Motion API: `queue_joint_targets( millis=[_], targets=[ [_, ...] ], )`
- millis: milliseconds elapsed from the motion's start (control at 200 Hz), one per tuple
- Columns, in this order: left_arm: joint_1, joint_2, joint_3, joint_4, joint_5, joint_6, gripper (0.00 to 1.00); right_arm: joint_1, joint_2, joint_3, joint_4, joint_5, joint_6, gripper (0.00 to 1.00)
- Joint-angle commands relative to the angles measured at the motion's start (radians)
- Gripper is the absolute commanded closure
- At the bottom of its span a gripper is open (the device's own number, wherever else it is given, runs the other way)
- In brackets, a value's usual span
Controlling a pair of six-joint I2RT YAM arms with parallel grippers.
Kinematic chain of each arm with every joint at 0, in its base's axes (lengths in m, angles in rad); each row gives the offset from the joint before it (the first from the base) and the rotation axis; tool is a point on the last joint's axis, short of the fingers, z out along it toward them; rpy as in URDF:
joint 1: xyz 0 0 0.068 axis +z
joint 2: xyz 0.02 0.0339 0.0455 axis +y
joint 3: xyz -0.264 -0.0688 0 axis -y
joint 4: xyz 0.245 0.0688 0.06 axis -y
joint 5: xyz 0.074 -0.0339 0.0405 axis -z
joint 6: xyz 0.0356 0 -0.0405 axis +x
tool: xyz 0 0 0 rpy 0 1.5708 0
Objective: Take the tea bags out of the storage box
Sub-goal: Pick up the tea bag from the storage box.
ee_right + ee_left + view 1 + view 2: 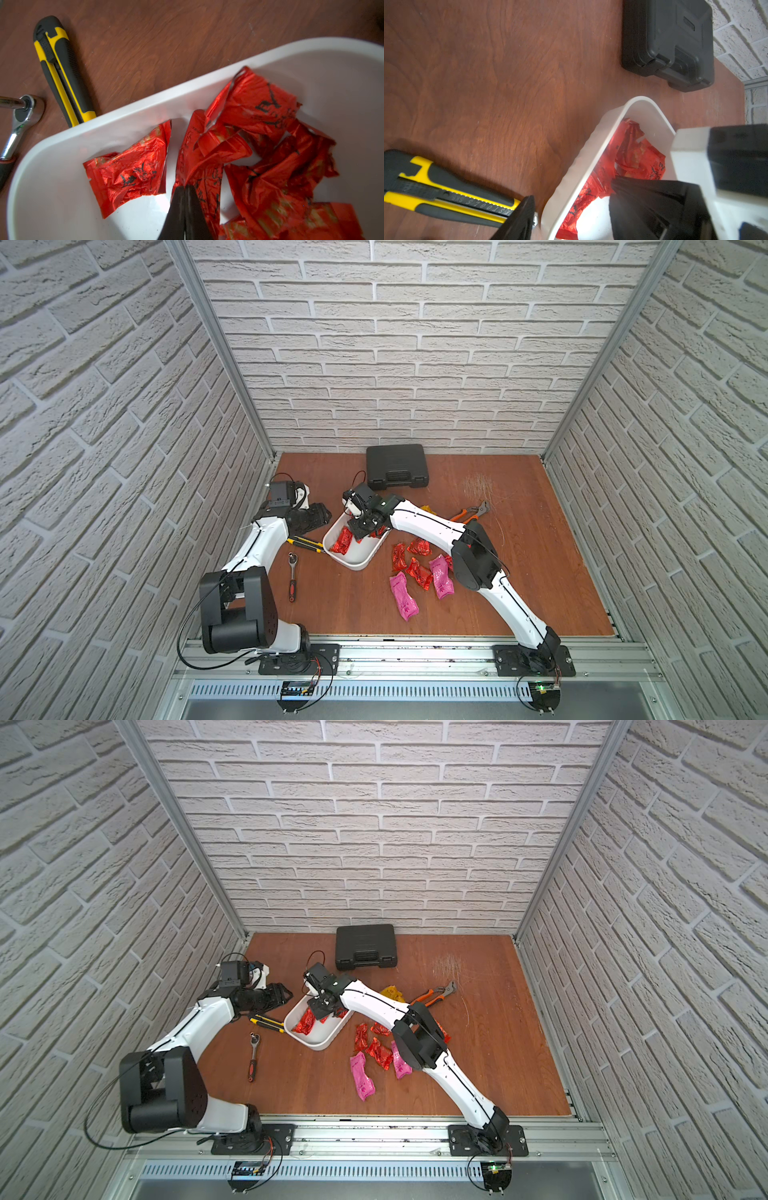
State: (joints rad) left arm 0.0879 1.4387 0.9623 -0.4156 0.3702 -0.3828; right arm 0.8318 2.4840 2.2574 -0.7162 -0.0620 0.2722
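The right arm stretches across the brown wooden desk (519,572) into the white rounded plastic storage box (357,560). The right tool (185,193) is pinched closed on 1 crinkly red foil tea bag (187,158). The left tool (572,189) gapes empty, straddling the box's rim.

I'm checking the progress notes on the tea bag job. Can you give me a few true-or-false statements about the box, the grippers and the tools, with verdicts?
1. The right gripper is shut on a red tea bag inside the white box. True.
2. The black case stands open. False: its lid is shut.
3. Two pink tea bags lie on the table outside the box. True.
4. The utility knife lies in the box. False: it lies on the table beside the box.
5. The left gripper holds a tea bag. False: its jaws are open and hold nothing.
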Motion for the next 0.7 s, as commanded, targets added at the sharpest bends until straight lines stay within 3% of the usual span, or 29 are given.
queue_joint_targets(
  millis=[0,335,695],
  targets=[
    [-0.032,-0.013,0.021,-0.026,-0.044,0.084,0.38,-0.002,-0.141,0.014,0.016,-0.039,0.050,0.98],
    [-0.078,0.096,0.113,-0.109,-0.074,0.281,0.39,-0.007,-0.396,-0.272,0.070,-0.104,0.183,0.98],
    [-0.126,0.282,0.287,-0.159,-0.036,0.322,0.49,-0.116,-0.703,-0.614,0.117,-0.038,0.210,0.98]
  ],
)
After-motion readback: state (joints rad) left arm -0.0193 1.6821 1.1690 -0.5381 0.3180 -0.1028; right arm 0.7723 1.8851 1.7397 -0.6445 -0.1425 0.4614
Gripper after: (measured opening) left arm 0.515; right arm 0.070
